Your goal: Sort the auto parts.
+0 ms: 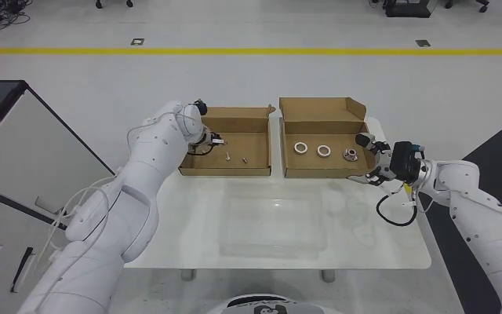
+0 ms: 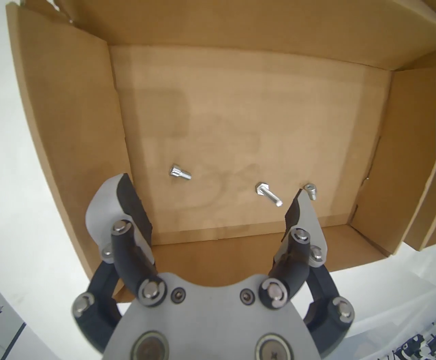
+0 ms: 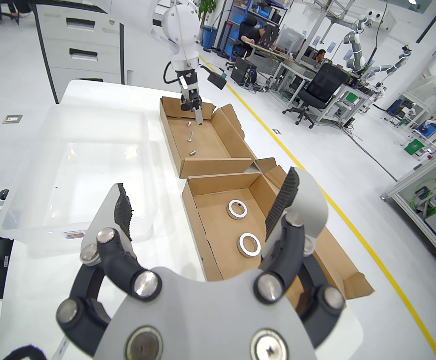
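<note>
Left wrist view: long bolt (image 2: 268,195) flat, tip toward claw (image 2: 212,191).

Three bolts (image 2: 269,194), two rings (image 3: 238,209), one darker round part (image 1: 351,153), two cardboard boxes (image 1: 235,118), one clear bin (image 3: 98,110).

Robotics lab, open industrial hall. A yellow lane line (image 1: 251,51) is running across the pale, glossy floor. Other robot arms (image 3: 355,37) are standing on benches at the far side. Black office chairs (image 3: 323,85) are sitting at work desks (image 3: 293,65). Blue-binned shelving (image 3: 264,12) and a grey drawer cabinet (image 3: 85,47) are lining the edges.
</note>
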